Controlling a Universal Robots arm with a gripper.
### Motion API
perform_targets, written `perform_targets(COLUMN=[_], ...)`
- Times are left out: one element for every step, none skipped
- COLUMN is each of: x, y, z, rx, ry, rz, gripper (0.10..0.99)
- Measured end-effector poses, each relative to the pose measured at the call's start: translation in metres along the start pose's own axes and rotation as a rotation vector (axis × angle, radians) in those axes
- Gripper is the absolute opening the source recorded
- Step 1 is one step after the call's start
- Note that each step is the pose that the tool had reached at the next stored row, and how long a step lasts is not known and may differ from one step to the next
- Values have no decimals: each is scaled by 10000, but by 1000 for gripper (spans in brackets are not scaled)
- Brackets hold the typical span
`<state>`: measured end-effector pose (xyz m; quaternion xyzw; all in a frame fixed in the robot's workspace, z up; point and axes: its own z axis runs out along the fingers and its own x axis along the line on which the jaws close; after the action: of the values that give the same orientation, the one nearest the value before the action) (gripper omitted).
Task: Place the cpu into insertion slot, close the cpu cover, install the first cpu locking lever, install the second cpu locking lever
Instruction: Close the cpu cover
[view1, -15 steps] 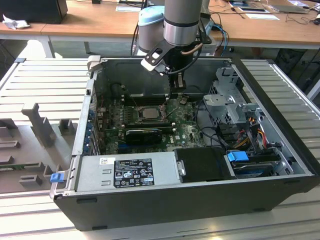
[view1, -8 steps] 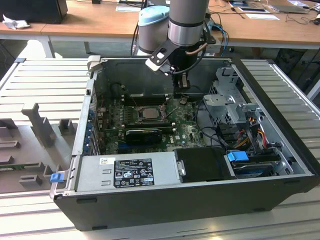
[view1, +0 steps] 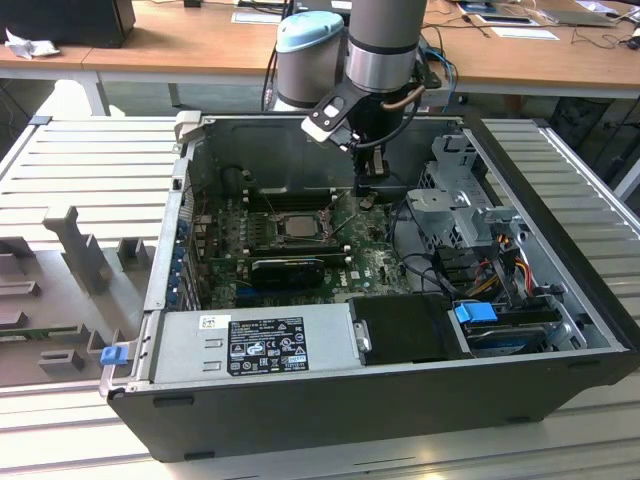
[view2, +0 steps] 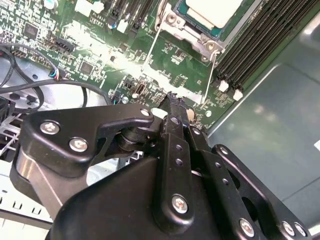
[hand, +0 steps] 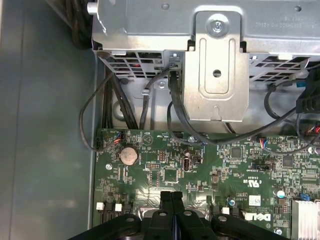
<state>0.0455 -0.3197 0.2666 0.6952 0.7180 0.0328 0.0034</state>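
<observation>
The cpu (view1: 298, 226) lies flat in the middle of the green board, its pale metal face (view2: 216, 9) up. It sits in the insertion slot, which is hidden beneath it. The cpu cover (view2: 201, 33), a dull metal frame, lies around the chip's edge. Two thin wire locking levers (view2: 153, 50) (view2: 212, 70) run from the socket's corner toward my fingers. My gripper (view1: 366, 198) hangs just above the board, to the exterior view's right of the socket. In both wrist views its black fingers (view2: 175, 102) (hand: 171, 197) are pressed together with nothing between them.
A metal drive cage (hand: 216, 65) with black cables (hand: 175, 110) stands just beyond the board's edge. Long black memory slots (view2: 255, 45) run beside the socket. A power supply (view1: 255, 345) and a blue-tabbed drive bay (view1: 475, 312) fill the case's near side.
</observation>
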Motion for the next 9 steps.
perform_targets(x=[0,-1,-1,-1,-2,-2,-3,-3,-4], y=[14,28,43,55,67,81,98,114,139], z=[1,1,2,3,3,4,5,6,7], rx=[1,2,3,3,5,5,8,9,10], ry=[-1,0,0,0,0,0,0,0,0], rz=[1,1,1,1,1,0,0,1,2], gripper=[106,106,106,106,106,106,106,106,106])
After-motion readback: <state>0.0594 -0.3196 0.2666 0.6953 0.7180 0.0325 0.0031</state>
